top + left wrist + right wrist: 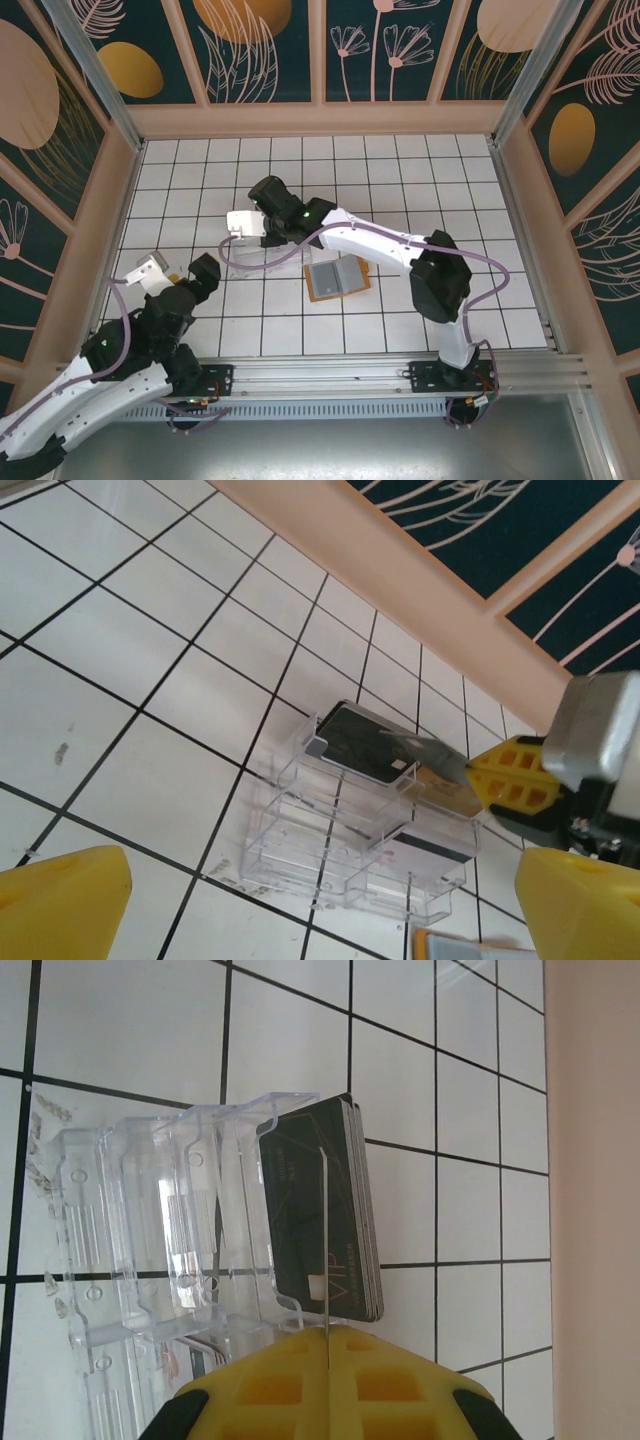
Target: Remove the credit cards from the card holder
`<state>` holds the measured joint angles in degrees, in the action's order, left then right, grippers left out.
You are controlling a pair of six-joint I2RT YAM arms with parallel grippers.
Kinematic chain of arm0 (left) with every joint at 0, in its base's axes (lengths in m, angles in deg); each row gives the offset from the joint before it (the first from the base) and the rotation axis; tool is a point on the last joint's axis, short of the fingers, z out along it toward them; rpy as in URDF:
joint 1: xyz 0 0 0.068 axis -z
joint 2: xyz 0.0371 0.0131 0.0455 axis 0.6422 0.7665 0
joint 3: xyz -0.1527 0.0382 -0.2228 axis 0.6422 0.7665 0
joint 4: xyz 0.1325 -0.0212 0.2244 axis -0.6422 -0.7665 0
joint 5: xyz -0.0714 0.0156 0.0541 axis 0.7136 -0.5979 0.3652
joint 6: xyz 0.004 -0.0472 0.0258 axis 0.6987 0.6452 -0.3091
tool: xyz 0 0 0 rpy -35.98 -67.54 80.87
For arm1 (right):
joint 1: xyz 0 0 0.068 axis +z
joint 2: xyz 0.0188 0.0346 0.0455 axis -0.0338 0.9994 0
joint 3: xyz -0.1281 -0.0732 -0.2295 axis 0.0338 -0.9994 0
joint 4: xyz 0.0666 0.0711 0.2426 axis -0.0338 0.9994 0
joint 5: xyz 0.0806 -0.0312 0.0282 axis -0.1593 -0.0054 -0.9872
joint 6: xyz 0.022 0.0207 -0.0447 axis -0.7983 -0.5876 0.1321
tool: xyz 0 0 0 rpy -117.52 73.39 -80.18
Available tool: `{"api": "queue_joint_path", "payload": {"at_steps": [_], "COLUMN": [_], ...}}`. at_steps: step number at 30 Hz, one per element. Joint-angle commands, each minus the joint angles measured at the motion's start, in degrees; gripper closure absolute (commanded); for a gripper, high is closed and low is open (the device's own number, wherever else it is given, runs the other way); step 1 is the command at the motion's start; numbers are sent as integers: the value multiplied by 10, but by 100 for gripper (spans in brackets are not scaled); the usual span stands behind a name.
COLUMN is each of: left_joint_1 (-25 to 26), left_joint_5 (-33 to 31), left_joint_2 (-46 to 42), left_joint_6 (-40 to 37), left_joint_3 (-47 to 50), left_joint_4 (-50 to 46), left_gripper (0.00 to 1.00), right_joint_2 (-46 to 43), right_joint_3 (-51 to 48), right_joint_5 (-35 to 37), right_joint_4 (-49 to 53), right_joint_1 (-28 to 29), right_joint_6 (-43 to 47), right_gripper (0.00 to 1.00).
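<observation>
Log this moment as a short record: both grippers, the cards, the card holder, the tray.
left gripper: open, empty, pointed toward the clear tray
right gripper: shut on one card at the tray's end slot
held card: thin, seen edge-on from the right wrist, beside the dark cards
dark cards: stacked upright in the end slot of the tray
clear tray: tiered plastic, on the tiled table
card holder: lying open on the table, grey pockets up, apart from both grippers

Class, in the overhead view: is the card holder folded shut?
No, the card holder lies opened flat, with its grey-blue inner pockets facing up.
</observation>
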<state>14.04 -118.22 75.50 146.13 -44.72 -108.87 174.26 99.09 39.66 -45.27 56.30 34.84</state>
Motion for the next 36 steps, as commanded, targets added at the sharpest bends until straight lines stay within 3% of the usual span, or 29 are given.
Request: {"api": "queue_joint_path", "payload": {"at_steps": [1, 36], "left_joint_1": [-1, -2], "left_joint_5": [-30, -19], "left_joint_2": [-20, -20], "left_joint_6": [25, 23], "left_joint_3": [-15, 0], "left_joint_4": [-29, -22], "left_gripper": [1, 1], "right_joint_2": [18, 82], "right_joint_3": [34, 78], "right_joint_5": [-6, 0], "right_joint_4": [10, 16], "right_joint_1": [1, 12], "right_joint_6": [26, 24], "right_gripper": [100, 100]}}
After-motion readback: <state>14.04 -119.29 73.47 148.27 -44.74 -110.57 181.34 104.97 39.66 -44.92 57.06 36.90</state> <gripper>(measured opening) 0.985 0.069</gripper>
